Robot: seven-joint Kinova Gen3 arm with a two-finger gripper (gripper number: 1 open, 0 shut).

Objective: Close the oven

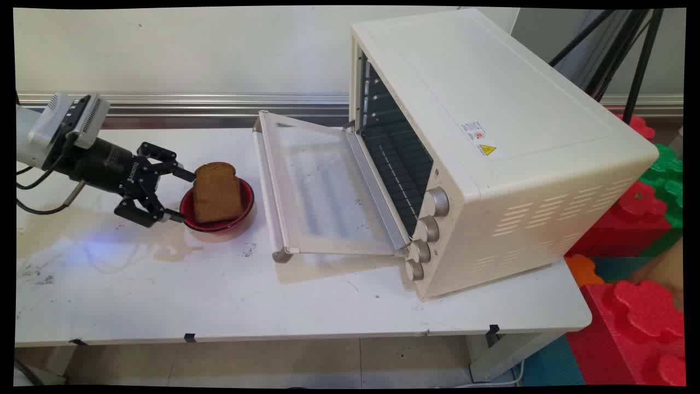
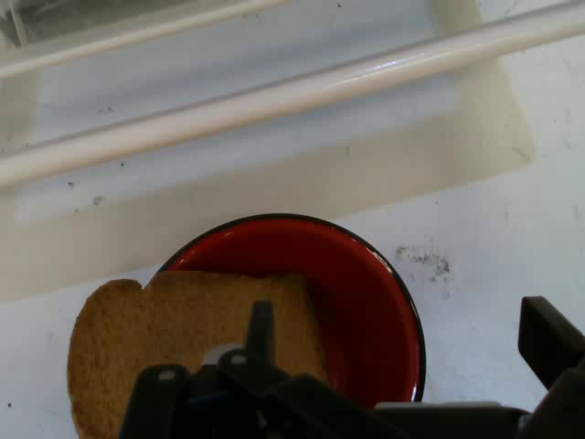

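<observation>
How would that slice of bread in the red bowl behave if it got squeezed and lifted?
The bread slice looks toasted, so probably light and fairly stiff, yet crumbly under pressure. Leaning in the red bowl, it may tip if the open tool nudges it.

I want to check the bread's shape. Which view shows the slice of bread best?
The main view: the whole slice of bread shows there, leaning in the red bowl. The hand view shows only part of it, cut off behind the fingers.
</observation>
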